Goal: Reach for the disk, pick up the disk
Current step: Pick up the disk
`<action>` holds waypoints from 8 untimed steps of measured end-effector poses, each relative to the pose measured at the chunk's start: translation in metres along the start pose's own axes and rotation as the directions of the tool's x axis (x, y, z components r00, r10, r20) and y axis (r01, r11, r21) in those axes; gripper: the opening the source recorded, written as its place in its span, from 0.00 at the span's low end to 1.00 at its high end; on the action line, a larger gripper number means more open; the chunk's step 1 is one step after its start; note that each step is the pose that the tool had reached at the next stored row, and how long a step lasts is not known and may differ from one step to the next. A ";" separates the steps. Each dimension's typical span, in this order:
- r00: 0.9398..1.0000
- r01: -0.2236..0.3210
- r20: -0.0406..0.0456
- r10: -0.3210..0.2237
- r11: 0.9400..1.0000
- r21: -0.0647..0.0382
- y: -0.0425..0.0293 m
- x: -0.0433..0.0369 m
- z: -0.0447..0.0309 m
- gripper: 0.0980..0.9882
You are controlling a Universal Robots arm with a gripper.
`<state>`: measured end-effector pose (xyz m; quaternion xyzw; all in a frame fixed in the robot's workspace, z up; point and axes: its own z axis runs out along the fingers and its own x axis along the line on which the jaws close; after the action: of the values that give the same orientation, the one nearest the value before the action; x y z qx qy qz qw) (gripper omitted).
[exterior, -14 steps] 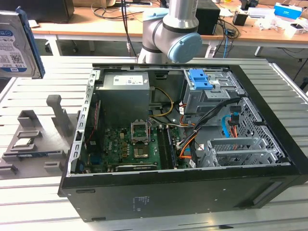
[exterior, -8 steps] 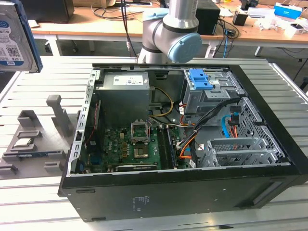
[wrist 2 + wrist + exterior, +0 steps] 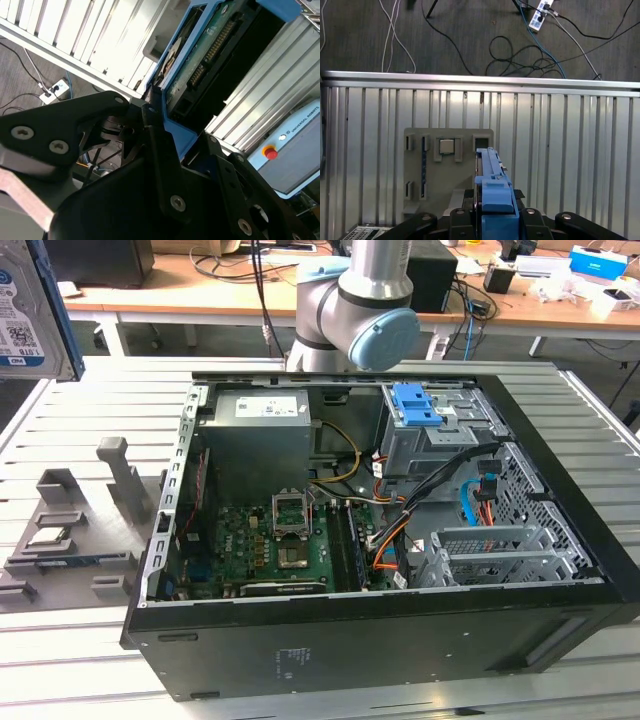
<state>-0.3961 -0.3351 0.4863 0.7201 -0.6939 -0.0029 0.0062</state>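
Disk [image 3: 28,310] clamped edge-on in the gripper [image 3: 177,125], held in the air above the slatted metal table [image 3: 90,410].
Black fingers [image 3: 155,130] are closed on the blue side rails of the disk, whose green circuit board faces the second wrist view; in the exterior view its labelled face hangs at the upper left corner, well apart from the open computer case [image 3: 400,650]. The case holds a power supply [image 3: 255,440], a green motherboard [image 3: 255,540], loose cables and a metal drive cage [image 3: 430,450] with a blue bracket [image 3: 415,405] lying on top. A grey fixture tray [image 3: 432,175] rests on the table beside the case, at the exterior view's left, with a square silver processor chip [image 3: 446,146] seated in one of its recesses; the long narrow slot beside it holds a memory module. The arm [image 3: 355,310] rises behind the case.
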 end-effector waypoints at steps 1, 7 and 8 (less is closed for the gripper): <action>1.000 0.000 0.000 0.000 1.000 0.000 0.0000 0.0000 0.0000 0.31; 1.000 0.000 0.000 0.000 1.000 0.000 -0.0060 0.0002 -0.0002 0.31; 1.000 0.000 0.000 0.000 1.000 0.000 -0.0105 0.0004 -0.0003 0.31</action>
<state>-0.3856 -0.3350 0.4864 0.7201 -0.6939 -0.0029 0.0063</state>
